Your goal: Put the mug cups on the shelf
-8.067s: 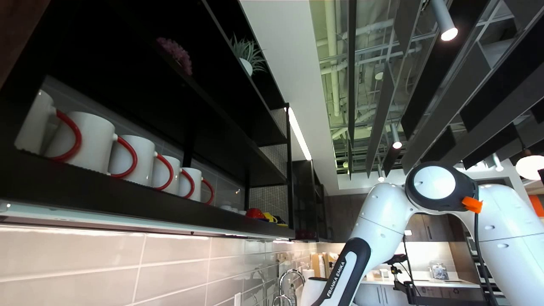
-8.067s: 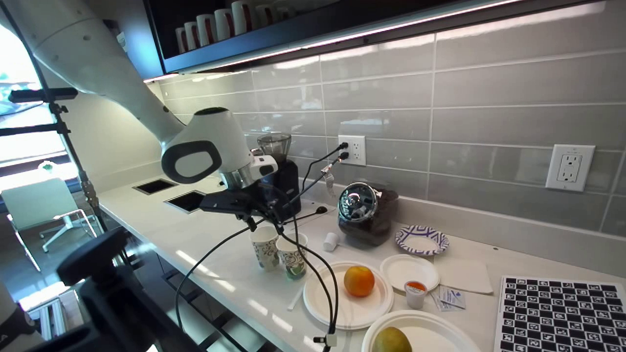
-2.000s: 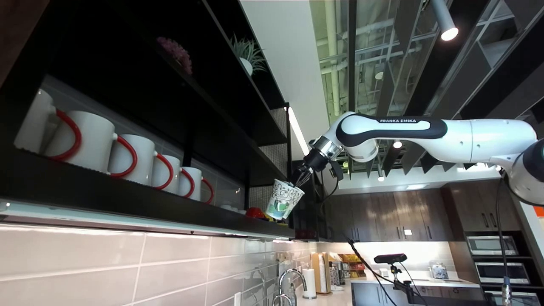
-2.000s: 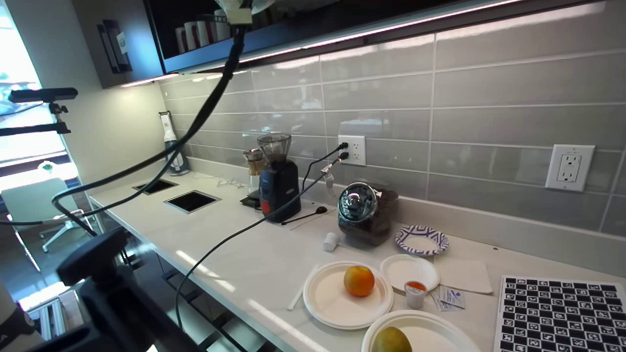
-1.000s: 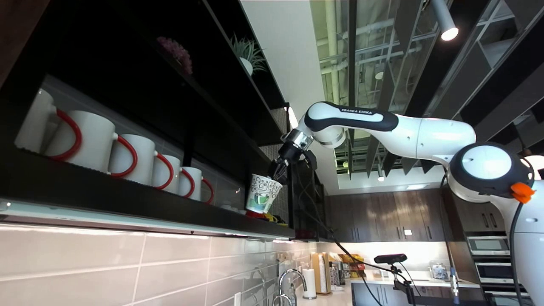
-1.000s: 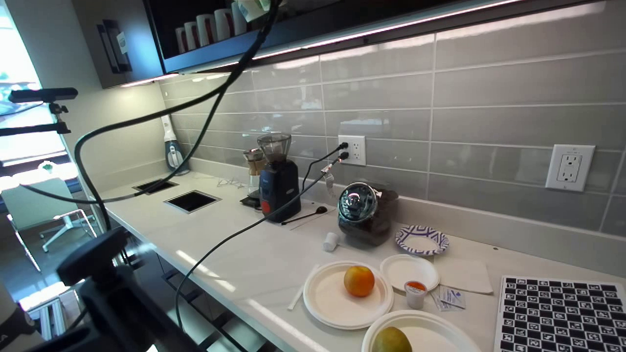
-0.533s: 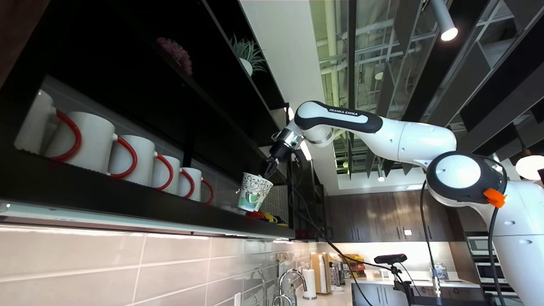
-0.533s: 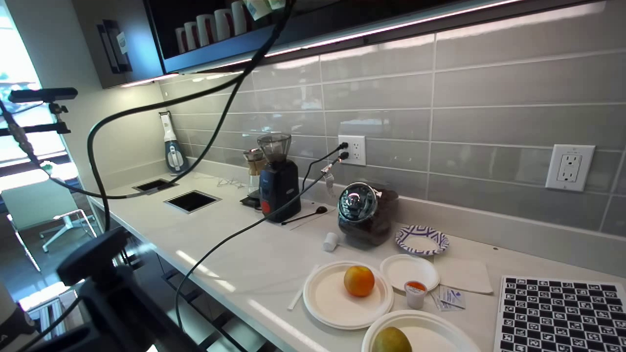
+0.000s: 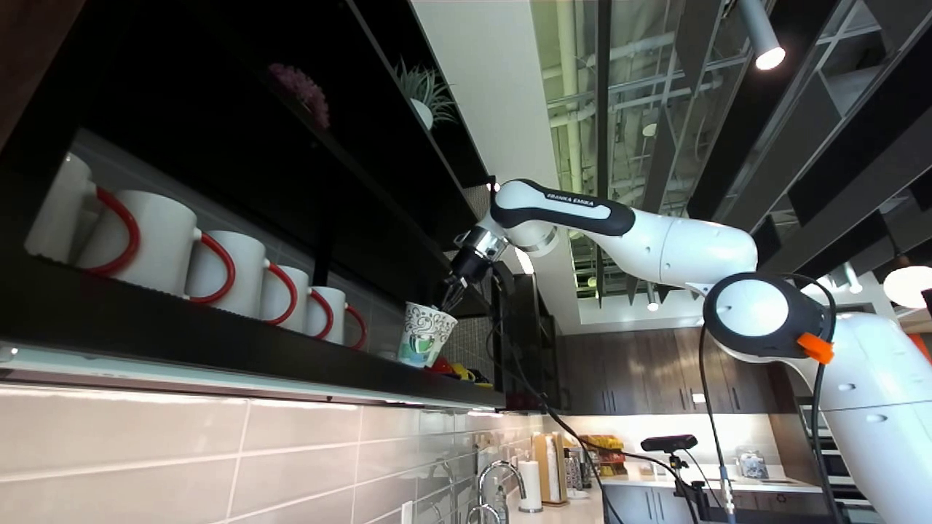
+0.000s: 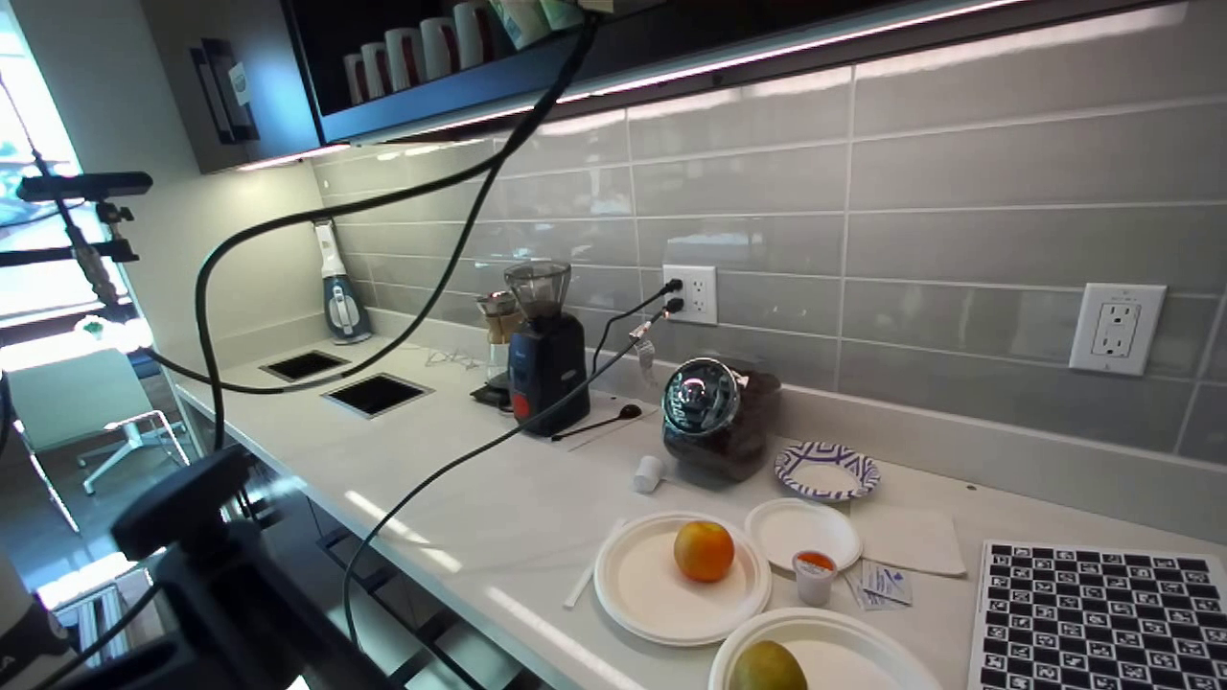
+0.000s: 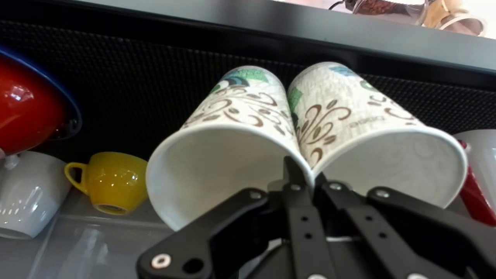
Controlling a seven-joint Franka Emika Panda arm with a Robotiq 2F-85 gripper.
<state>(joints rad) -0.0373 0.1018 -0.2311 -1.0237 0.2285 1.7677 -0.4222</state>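
- You seem mid-placement: fingers (image 11: 295,175) pinch both tilted cups (image 11: 242,104).
- Next, seat them upright on the shelf (image 9: 255,356), minding the teacup (image 11: 117,180) at their wrist-view nine o'clock.

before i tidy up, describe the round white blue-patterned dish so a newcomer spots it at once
In an exterior view, find the long white counter below the grey tiled wall, then the bulky, shiny-lidded dark jar. Just right of that jar lies the round white blue-patterned dish. Its zigzag rim sets it apart from the small plain white plate in front.
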